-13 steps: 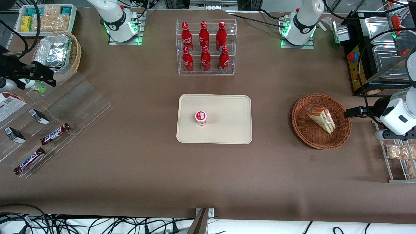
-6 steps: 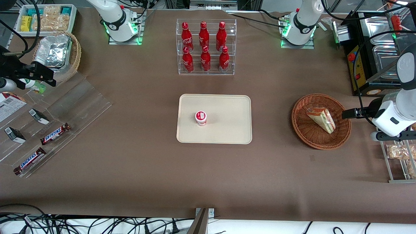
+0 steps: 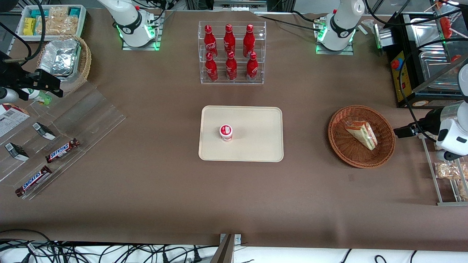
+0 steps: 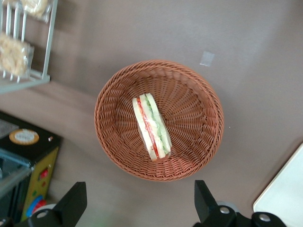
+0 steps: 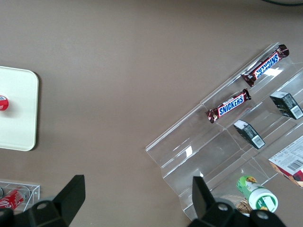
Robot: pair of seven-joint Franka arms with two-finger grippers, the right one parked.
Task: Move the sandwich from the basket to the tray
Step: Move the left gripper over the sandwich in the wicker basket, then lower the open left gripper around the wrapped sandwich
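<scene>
The gripper (image 3: 402, 130) is held just off the basket's (image 3: 387, 146) rim, at the working arm's end of the table, and is raised above the tabletop. Its jaws are spread wide, with nothing gripped between them; in the left wrist view the two dark fingertips (image 4: 73, 201) are seen well apart, and the whole basket (image 4: 113, 137) is framed ahead of the gap between them. The sandwich (image 3: 361, 133) is lying inside the basket, untouched, with its wrapped wedge resting on the woven floor and its layered cut face of green, red and pale bread turned upward (image 4: 151, 125). It is positioned ahead of the jaws and roughly in line with the gap between them, clear of both fingers. The tray (image 3: 256, 149) is set at the middle of the table, well apart from the jaws and from the basket, and a small red-and-white cup (image 3: 226, 132) is standing upright on it. A clear rack of red bottles (image 3: 231, 53) is placed farther from the front camera than the tray. A wire rack of bagged snacks (image 3: 448, 171) is located just beside the gripper's arm, at the table's edge.
</scene>
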